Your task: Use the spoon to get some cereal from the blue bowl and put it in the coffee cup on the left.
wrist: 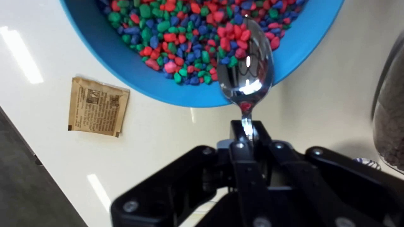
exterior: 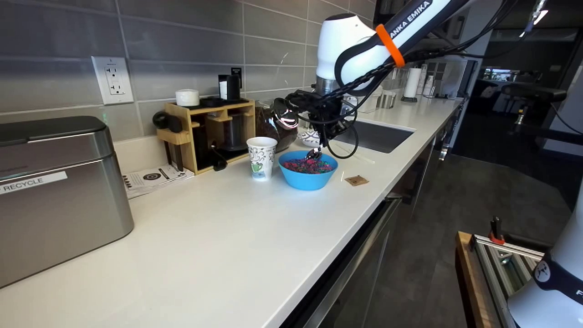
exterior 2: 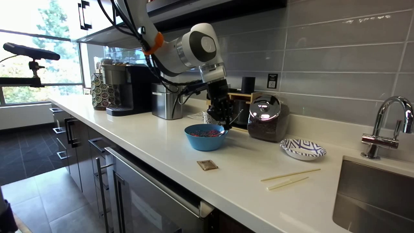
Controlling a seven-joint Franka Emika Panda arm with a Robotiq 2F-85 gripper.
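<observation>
While the metal spoon (wrist: 251, 71) is being clasped by the pincer (wrist: 247, 128), cereal (wrist: 233, 39) is being cupped in the spoon at the blue bowl's (wrist: 176, 94) right side.

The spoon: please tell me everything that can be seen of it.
The spoon is shiny and silvery, apparently metal, with an oval head narrowing to a slim neck. Its hollow shows in the wrist view, carrying a small pile of cereal, mostly red with some blue and green, toward one edge. In that picture the head reaches over the rim of the blue bowl; whether they touch is unclear. The gripper is shut on the handle and hides part of it.
</observation>
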